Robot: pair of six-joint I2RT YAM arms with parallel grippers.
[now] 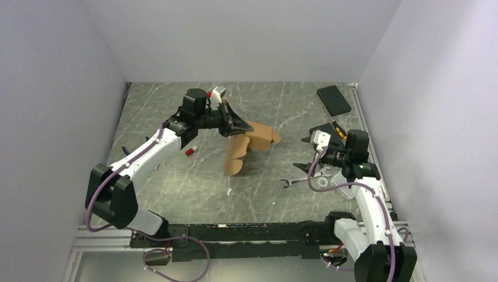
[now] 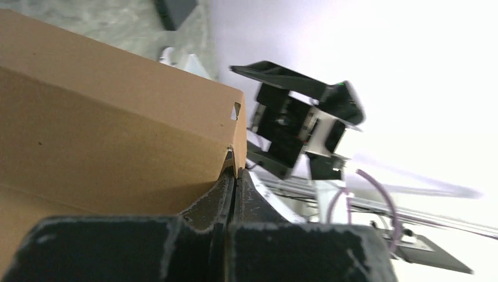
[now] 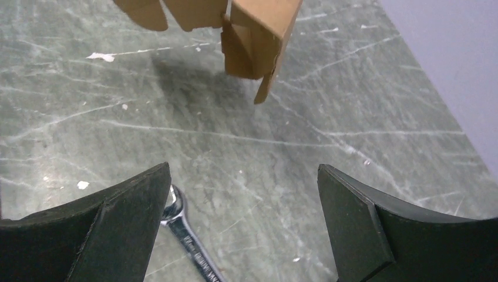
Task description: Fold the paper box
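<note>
Left gripper [image 1: 236, 124] pinched shut on edge of paper box [image 1: 246, 147]; box held over table [image 1: 194, 194] centre. Right gripper [image 1: 303, 154] spread wide, empty, near right edge, over wrench [image 1: 293, 181].

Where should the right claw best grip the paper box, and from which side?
Probably the free folded end of the paper box, from the right: the shut left claw holds its other edge, so that end faces the open right claw.

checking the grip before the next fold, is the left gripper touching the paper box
Touching. The left wrist view shows the left gripper shut, pinching the corner edge of the paper box between its closed jaws.
</note>
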